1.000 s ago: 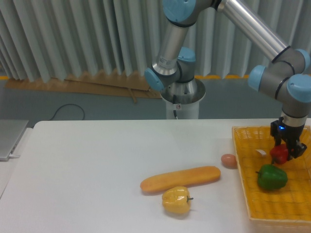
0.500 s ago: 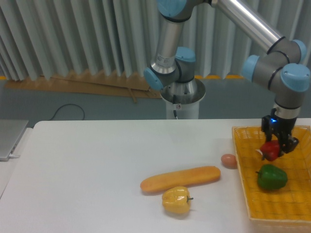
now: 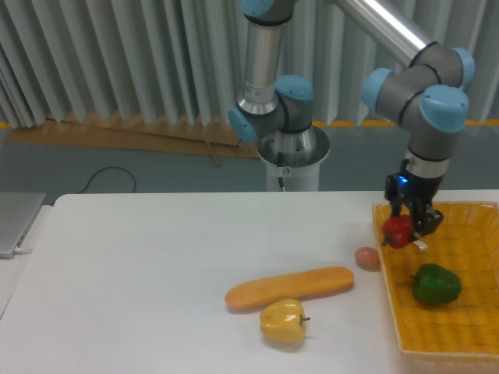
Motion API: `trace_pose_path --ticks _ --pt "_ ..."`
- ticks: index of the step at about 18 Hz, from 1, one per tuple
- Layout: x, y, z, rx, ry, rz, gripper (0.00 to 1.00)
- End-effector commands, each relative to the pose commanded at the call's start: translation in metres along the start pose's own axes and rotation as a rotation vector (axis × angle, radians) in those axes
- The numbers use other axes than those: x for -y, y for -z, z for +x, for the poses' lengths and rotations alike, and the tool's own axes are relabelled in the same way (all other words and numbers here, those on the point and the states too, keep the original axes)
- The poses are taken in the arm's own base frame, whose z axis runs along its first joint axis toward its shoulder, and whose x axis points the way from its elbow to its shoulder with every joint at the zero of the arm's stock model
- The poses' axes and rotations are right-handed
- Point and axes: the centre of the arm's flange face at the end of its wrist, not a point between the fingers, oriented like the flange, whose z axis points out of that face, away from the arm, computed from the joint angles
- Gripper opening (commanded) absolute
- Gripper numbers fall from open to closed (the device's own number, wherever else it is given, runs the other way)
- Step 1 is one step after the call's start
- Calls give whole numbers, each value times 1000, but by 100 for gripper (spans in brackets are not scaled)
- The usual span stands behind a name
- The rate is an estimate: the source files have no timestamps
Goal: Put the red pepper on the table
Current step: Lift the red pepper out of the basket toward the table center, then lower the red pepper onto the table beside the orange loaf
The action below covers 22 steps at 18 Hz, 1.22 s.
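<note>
The red pepper [image 3: 397, 231] hangs in the air above the left rim of the yellow basket [image 3: 468, 337], clamped between the fingers of my gripper [image 3: 408, 228], which is shut on it. The pepper is lifted clear of the basket floor. My arm comes down to it from the upper right.
A green bell pepper [image 3: 436, 284] lies in the basket. On the table are a pinkish egg-like ball [image 3: 367, 258], a long orange baguette-like piece [image 3: 289, 287] and a yellow bell pepper [image 3: 283, 321]. A grey laptop edge [image 3: 15, 222] is at far left.
My gripper has risen and moved left with the red pepper, from inside the basket beside the green pepper to above the basket's left rim.
</note>
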Motion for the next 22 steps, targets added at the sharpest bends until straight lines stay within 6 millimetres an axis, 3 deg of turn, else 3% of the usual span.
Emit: trace_pose_path --ticks 5,7,15,22 --pt "75 12 25 5 19 -3 46" --pt "93 13 31 8 51 -5 46" --pt "184 -10 51 -3 78 -13 46" --pt "219 -47 47 45 82 -67 46"
